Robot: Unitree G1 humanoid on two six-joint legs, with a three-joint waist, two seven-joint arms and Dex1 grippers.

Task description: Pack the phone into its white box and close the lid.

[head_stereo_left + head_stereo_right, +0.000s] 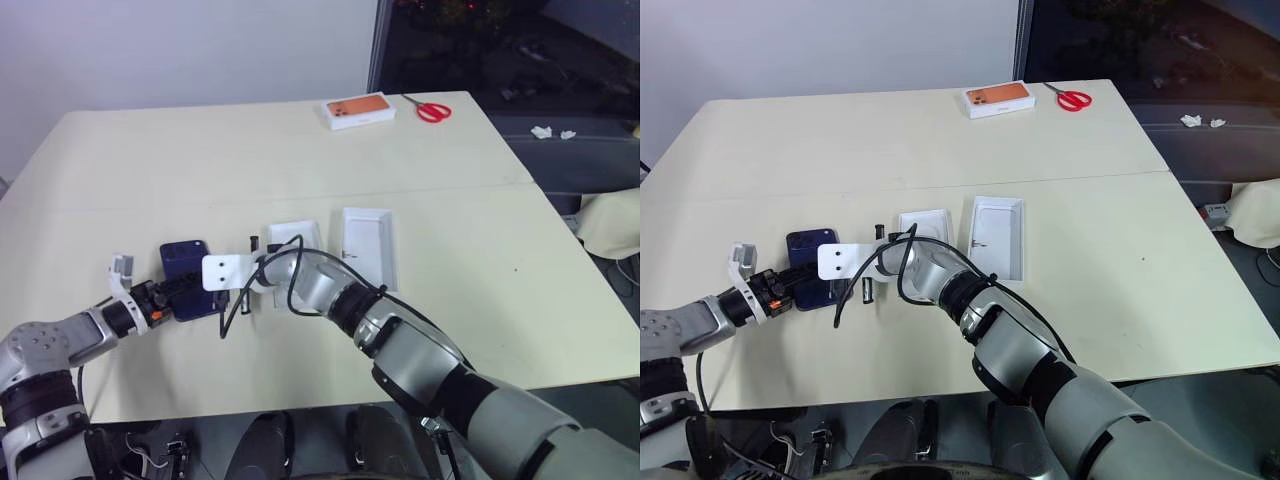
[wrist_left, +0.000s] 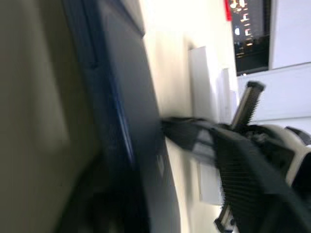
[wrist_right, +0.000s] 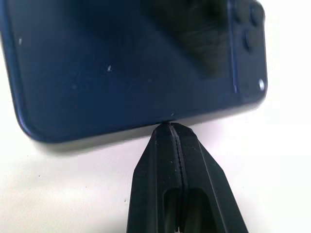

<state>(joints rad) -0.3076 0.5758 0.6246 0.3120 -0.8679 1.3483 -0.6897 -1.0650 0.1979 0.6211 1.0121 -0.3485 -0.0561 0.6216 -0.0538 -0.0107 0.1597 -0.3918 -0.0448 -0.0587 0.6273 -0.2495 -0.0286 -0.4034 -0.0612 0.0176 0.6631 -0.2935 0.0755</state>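
The left gripper (image 1: 178, 293) is at the left long side of the phone (image 1: 186, 262). Its fingers look partly open around that side, but I cannot tell if they hold it yet. The phone lies back up on the table (image 1: 150, 160), not in any box.

The right gripper (image 3: 170, 127) has its two fingers pressed tight together. Their tips touch the other long side of the phone, like a stopper.

Past the right gripper sit two white trays side by side. I think one is the white box (image 1: 296, 238) and the other is the lid (image 1: 368, 245). Both are open, so nothing is packed.

The right wrist view shows the closed fingers and the camera block. The head views show the trays.
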